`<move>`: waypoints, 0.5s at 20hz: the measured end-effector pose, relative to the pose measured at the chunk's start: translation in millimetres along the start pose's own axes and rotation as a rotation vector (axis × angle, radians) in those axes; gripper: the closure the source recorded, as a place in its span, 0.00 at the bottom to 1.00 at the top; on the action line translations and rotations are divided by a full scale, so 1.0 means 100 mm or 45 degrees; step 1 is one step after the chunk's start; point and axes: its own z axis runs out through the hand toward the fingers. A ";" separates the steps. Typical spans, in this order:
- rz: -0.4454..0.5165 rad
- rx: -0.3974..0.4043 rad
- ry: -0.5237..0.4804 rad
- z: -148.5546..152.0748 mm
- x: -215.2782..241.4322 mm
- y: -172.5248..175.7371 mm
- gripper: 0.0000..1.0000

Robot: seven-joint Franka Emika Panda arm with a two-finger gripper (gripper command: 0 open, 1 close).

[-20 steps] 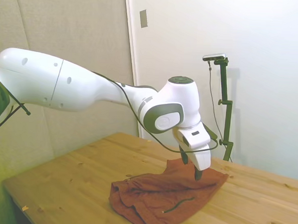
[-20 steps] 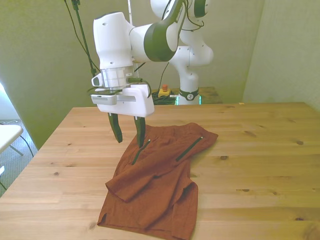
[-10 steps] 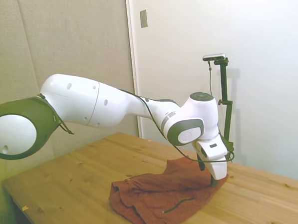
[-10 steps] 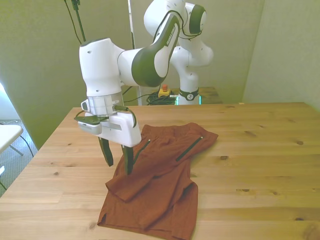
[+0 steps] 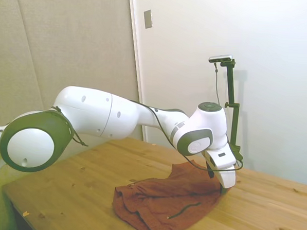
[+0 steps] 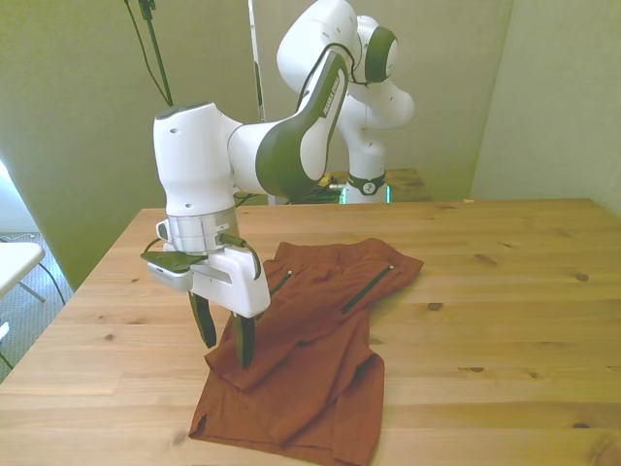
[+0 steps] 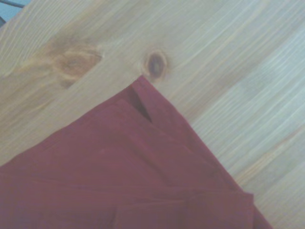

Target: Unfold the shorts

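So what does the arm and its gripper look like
The arm has glossy white rounded shells with dark grey-green joint bands, and a thin black cable runs along it. The gripper has a white boxy body and two slim dark fingers.

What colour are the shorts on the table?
Rust-orange shorts, plain, with dark pocket slits; clearest in the front view.

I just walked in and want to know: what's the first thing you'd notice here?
The big white robot arm, bending low over the wooden table. Its gripper hangs open, straddling a folded corner on the front view's left side of the rust-red shorts, which lie crumpled mid-table.
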 end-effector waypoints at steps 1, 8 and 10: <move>0.000 0.002 0.000 0.01 0.00 0.00 1.00; 0.005 0.024 -0.005 0.01 0.02 -0.02 1.00; 0.007 0.022 -0.005 0.02 0.03 -0.01 1.00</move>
